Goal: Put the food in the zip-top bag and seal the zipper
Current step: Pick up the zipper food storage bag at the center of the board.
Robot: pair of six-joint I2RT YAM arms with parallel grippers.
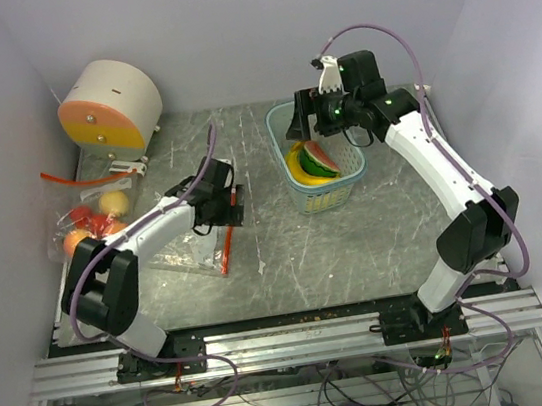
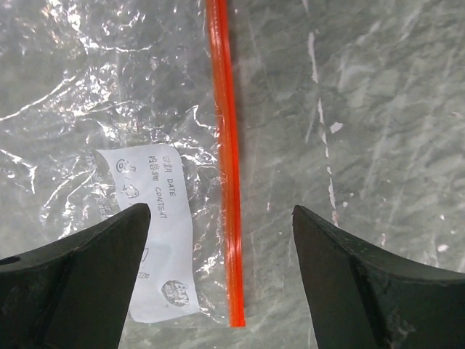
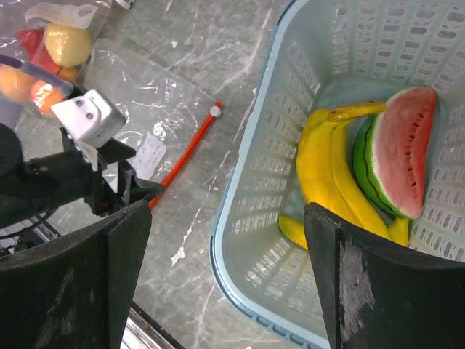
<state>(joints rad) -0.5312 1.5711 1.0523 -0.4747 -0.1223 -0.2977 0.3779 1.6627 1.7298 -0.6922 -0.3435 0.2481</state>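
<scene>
Orange zipper (image 2: 227, 182): lies flat between my left gripper (image 2: 221, 214) jaws, which stand apart; I would clamp squarely across it.
Zip-top bag (image 2: 109, 94): flat, looks empty.
Food: banana (image 3: 320, 167) and watermelon slice (image 3: 403, 153) in the basket (image 3: 247, 189).
Right gripper (image 3: 227, 209): jaws apart, above the basket.
In the way: basket wall beside banana; bagged fruit (image 1: 87, 224) far left.

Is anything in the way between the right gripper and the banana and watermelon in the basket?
Nothing visible. The right gripper hangs open above the rim of the basket, and the banana and watermelon slice lie uncovered inside. Only the latticed wall rings them, so the way in is from above.
</scene>
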